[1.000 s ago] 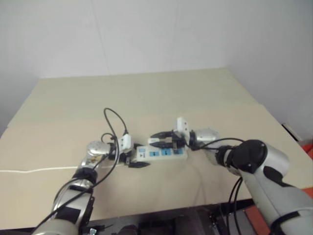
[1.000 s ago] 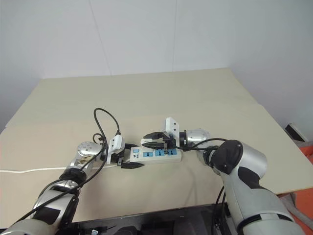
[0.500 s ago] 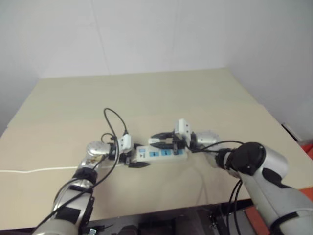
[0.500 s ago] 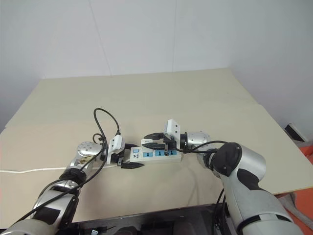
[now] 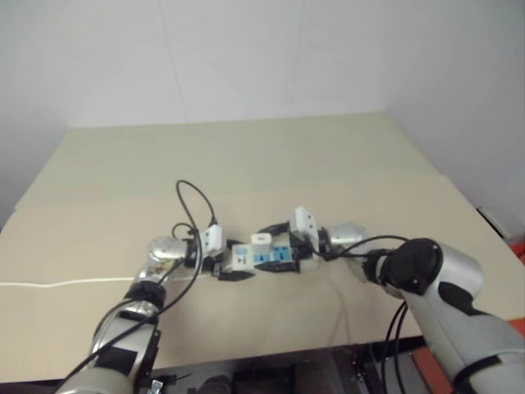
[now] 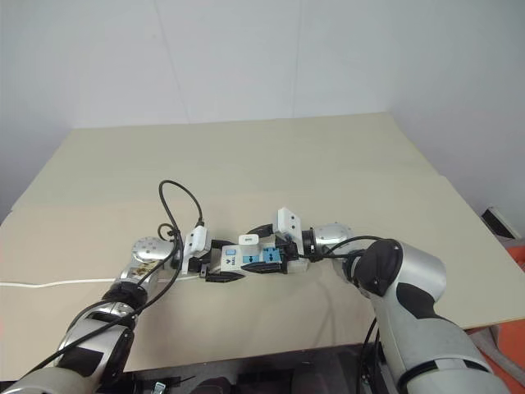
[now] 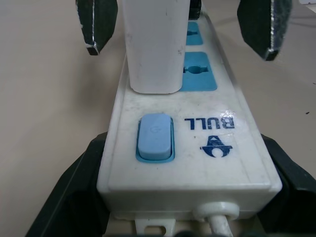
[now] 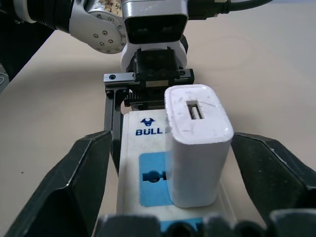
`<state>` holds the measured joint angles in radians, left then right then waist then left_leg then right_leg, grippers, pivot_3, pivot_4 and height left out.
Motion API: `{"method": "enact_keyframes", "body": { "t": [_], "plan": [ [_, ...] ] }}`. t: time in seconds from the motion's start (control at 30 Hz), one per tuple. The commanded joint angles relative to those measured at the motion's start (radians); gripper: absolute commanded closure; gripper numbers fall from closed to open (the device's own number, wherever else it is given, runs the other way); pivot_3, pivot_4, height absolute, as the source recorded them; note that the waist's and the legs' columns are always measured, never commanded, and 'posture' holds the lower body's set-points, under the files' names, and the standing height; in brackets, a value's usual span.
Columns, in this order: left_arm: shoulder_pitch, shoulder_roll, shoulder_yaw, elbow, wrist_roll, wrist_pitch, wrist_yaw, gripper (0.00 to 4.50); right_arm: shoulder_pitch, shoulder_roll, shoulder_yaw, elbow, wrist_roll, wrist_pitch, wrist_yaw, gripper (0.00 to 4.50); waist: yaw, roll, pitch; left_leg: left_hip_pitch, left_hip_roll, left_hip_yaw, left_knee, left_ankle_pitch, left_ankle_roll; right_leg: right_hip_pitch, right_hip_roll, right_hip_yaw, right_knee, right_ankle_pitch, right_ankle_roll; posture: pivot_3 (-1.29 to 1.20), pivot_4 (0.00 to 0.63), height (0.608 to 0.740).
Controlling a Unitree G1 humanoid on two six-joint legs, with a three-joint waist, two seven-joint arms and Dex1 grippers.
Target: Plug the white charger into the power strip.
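I see a broad beige table point(image 5: 271, 156) running back to a plain white wall point(image 5: 246, 57). At my far right, past the table's edge, a bit of orange-red point(image 5: 517, 246) shows beside something white point(image 5: 492, 220).

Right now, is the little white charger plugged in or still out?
Plugged in. The white charger stands upright in the power strip, in the socket next to the blue switch, and the right gripper is open around it.

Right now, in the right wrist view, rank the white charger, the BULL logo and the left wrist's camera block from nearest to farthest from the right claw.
1. White charger, standing inside the open right claw.
2. BULL logo, on the power strip beyond the charger.
3. Left wrist's camera block, past the strip's end.
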<state>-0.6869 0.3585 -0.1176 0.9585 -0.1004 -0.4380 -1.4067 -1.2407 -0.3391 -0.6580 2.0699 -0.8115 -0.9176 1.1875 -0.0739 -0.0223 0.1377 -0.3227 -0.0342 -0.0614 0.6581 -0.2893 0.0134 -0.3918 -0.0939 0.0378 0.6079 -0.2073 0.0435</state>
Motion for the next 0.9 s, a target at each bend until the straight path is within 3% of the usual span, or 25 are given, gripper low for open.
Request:
{"method": "enact_keyframes", "body": {
  "t": [0.03,0.1,0.23,0.47,0.73,0.9],
  "plan": [
    [-0.001,-0.013,-0.006,-0.005,0.004,0.018,0.004,0.95,-0.03,-0.013,-0.005,0.025,0.011,-0.005,-0.005,0.04,0.002,0.0,0.0,0.0,0.0,0.0,0.0,0.0,0.0,0.0,0.0,0.0,0.0,0.0,0.0,0.0,0.15,0.74],
    [-0.017,-0.017,0.007,0.005,-0.011,0.053,0.001,0.95,-0.031,-0.014,0.0,0.025,0.015,-0.02,-0.048,0.04,0.002,0.0,0.0,0.0,0.0,0.0,0.0,0.0,0.0,0.0,0.0,0.0,0.0,0.0,0.0,0.0,0.15,0.74],
    [-0.026,-0.02,0.026,-0.008,-0.037,0.062,-0.024,0.02,-0.032,-0.021,-0.001,0.025,0.018,-0.019,-0.052,0.0,0.001,0.0,0.002,0.0,0.0,0.0,0.0,0.0,0.0,0.0,0.0,0.0,0.0,0.0,0.0,0.0,0.15,0.74],
    [0.001,0.022,0.057,-0.135,-0.097,0.107,-0.075,0.02,-0.035,-0.057,-0.013,0.025,0.015,-0.038,-0.008,0.0,0.0,-0.001,0.002,-0.011,0.0,0.001,0.0,0.0,-0.001,-0.012,0.0,0.001,0.001,0.0,0.0,0.0,0.15,0.74],
    [0.159,0.245,0.155,-0.492,-0.255,0.293,-0.163,0.02,-0.018,-0.203,-0.042,0.025,-0.009,-0.112,0.107,0.0,-0.017,0.0,0.003,-0.014,0.002,0.001,-0.004,0.0,-0.001,-0.017,0.001,0.002,-0.001,0.0,0.0,0.0,0.15,0.74],
    [0.237,0.38,0.213,-0.513,-0.247,0.282,-0.147,0.02,-0.005,-0.317,-0.06,0.025,-0.031,-0.136,0.184,0.0,-0.023,0.0,0.004,-0.013,0.002,0.002,-0.009,0.0,-0.002,-0.017,0.002,0.001,-0.006,0.0,0.0,0.0,0.15,0.74]
  ]
}}
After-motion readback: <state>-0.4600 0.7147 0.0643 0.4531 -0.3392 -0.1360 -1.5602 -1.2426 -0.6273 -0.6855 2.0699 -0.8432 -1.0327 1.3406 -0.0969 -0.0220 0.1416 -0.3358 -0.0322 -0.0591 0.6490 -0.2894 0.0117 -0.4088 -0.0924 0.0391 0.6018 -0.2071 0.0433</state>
